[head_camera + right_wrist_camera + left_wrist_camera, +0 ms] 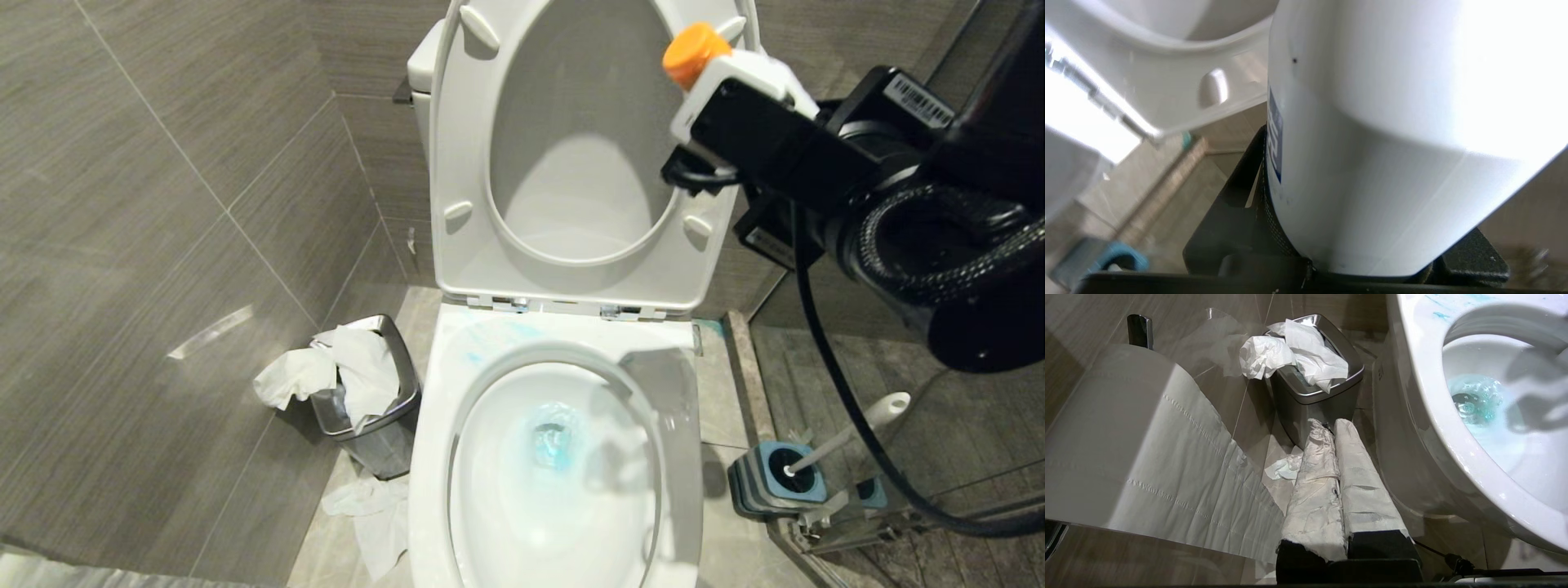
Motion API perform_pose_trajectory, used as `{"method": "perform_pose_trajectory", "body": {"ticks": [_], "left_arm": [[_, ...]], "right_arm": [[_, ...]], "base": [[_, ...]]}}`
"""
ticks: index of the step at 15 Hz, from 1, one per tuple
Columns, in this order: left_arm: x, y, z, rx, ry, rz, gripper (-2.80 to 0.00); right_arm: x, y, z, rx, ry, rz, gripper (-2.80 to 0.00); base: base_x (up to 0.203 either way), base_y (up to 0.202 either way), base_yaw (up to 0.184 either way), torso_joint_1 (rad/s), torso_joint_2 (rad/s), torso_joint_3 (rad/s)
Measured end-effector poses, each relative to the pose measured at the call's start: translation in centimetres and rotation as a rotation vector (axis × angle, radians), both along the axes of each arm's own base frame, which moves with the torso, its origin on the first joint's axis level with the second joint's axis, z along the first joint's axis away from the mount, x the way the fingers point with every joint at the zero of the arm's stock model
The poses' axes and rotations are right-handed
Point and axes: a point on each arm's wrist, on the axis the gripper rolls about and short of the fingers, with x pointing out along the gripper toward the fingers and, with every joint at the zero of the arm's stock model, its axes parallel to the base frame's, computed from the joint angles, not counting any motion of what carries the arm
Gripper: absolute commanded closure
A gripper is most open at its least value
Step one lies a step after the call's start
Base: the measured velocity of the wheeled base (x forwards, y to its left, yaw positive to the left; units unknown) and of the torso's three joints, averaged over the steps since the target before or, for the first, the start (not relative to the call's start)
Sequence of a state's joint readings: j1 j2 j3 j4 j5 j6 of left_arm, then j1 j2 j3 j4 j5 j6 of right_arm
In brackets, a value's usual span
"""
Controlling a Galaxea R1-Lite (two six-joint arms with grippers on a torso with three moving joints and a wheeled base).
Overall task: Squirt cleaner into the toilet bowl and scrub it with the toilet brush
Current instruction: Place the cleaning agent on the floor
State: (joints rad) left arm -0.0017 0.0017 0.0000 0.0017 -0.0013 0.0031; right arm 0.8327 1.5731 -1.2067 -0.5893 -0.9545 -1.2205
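The toilet bowl [433, 465] stands open below me, its seat and lid [461, 163] raised. Turquoise cleaner tints the water [555, 445] and smears the back rim [490, 339]; the tinted water [1478, 402] also shows in the left wrist view. My right gripper [739, 106] hangs high over the bowl's right side, shut on a white bottle [1392, 143] with an orange cap [694, 51]. The toilet brush [849, 429] stands in its blue-grey holder [755, 490] on the floor at the right. My left gripper [1333, 424] is shut and empty, low beside the bowl.
A steel bin [384, 441] stuffed with tissue stands left of the toilet, with more tissue [371, 514] on the floor. A toilet paper roll [1118, 437] hangs close to the left arm. Tiled walls close in on the left, and a raised threshold [747, 384] runs along the right.
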Motion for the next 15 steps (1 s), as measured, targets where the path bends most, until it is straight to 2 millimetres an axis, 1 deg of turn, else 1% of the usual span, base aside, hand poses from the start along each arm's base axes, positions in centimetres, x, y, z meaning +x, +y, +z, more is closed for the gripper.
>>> {"method": "perform_pose_trajectory", "body": {"ticks": [2,5,9,11,13,15], "left_arm": [[0.0,0.0,0.0,0.0,0.0,0.0,0.0],[0.0,0.0,0.0,-0.001,0.0,0.0,0.0],[0.0,0.0,0.0,0.0,0.0,0.0,0.0],[0.0,0.0,0.0,-0.001,0.0,0.0,0.0],[0.0,0.0,0.0,-0.001,0.0,0.0,0.0],[0.0,0.0,0.0,-0.001,0.0,0.0,0.0]], "right_arm": [[0.1,-1.1,1.9,0.071,-0.036,-0.024,0.0],[-0.4,-2.4,4.0,0.077,-0.03,-0.029,0.0],[-1.1,-3.2,5.8,0.052,0.006,-0.014,0.0],[-1.0,-3.6,6.5,0.066,0.027,-0.019,0.0],[-0.5,-4.3,7.5,0.123,0.026,-0.034,0.0],[0.1,-5.2,8.8,0.234,0.014,-0.054,0.0]], "base": [[0.0,0.0,0.0,0.0,0.0,0.0],[0.0,0.0,0.0,0.0,0.0,0.0],[0.0,0.0,0.0,0.0,0.0,0.0],[0.0,0.0,0.0,0.0,0.0,0.0],[0.0,0.0,0.0,0.0,0.0,0.0],[0.0,0.0,0.0,0.0,0.0,0.0]]}}
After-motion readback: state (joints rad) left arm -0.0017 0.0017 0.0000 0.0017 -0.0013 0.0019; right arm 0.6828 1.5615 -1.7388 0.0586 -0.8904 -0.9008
